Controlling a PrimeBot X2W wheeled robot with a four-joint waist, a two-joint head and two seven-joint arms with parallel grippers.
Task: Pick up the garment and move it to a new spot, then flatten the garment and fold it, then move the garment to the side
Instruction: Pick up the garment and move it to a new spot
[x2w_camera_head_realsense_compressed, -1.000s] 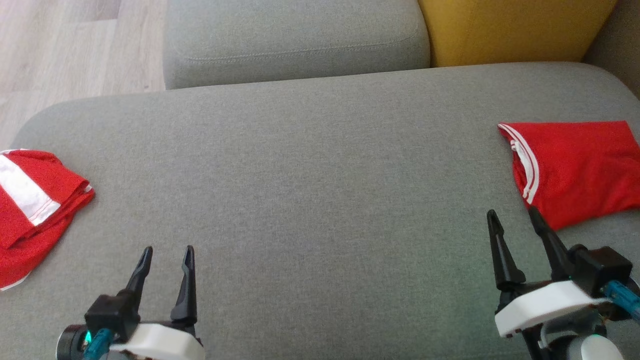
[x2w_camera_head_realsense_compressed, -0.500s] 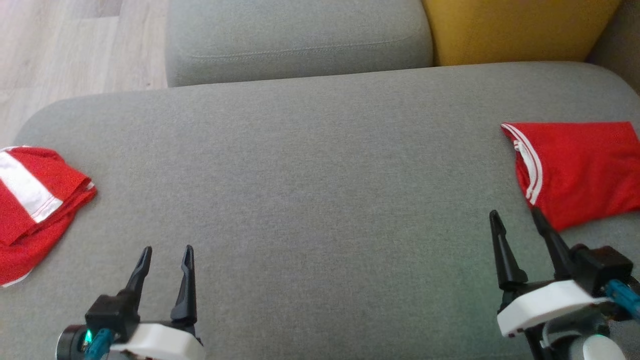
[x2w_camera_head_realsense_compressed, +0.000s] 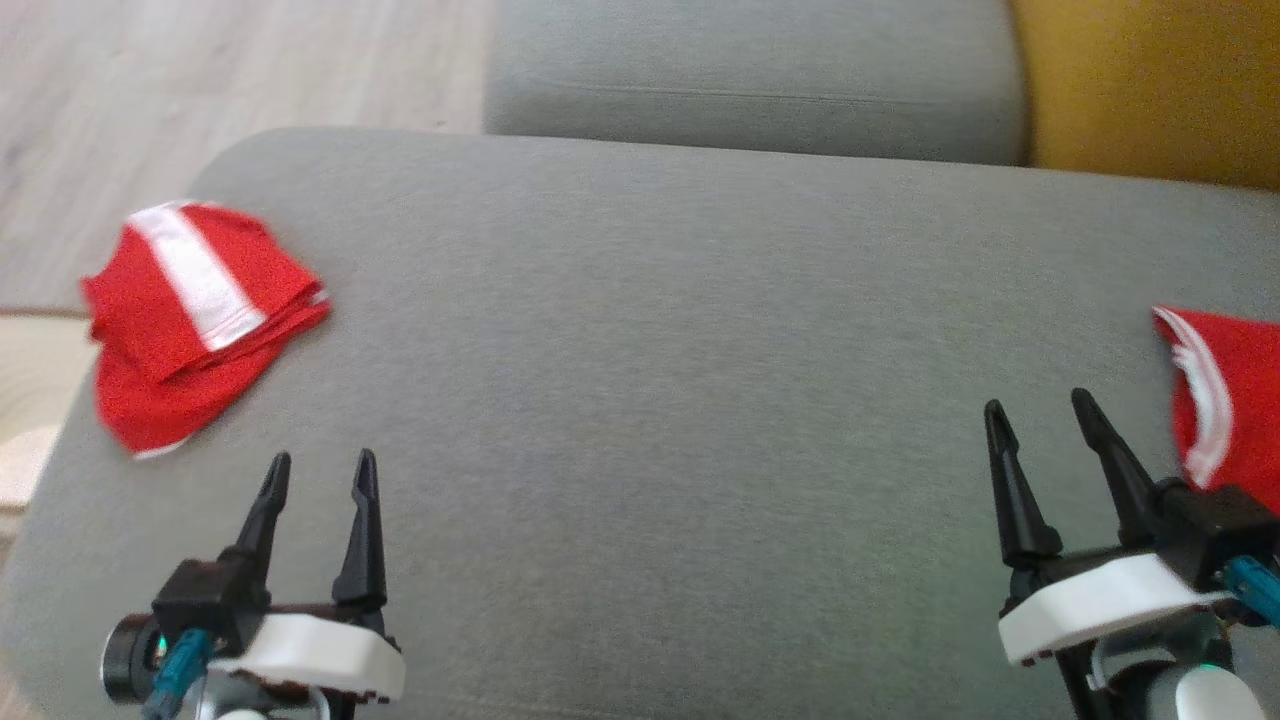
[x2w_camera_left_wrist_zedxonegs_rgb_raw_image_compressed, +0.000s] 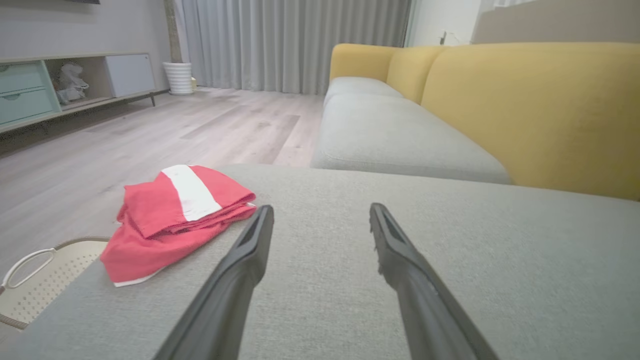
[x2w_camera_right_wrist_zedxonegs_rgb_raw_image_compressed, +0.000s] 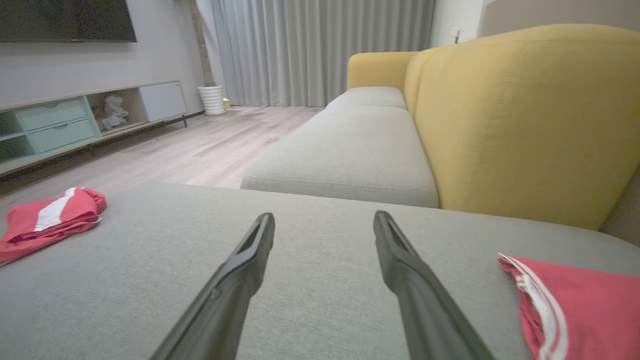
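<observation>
Black fingers (x2w_camera_head_realsense_compressed: 362, 540) of left gripper (x2w_camera_head_realsense_compressed: 322, 458) apart, empty; right gripper (x2w_camera_head_realsense_compressed: 1036, 400) likewise (red garment (x2w_camera_head_realsense_compressed: 1238, 400) just beside it)

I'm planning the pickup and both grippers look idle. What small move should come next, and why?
Probably ease the left gripper forward and left toward the rumpled red garment. Both it and the right gripper are open and empty, and that garment lies loosely bunched near the cushion edge.

Left wrist (x2w_camera_head_realsense_compressed: 300, 655): jaws parted, empty, pointing forward. Right wrist (x2w_camera_head_realsense_compressed: 1100, 598): jaws parted, empty, pointing forward.
</observation>
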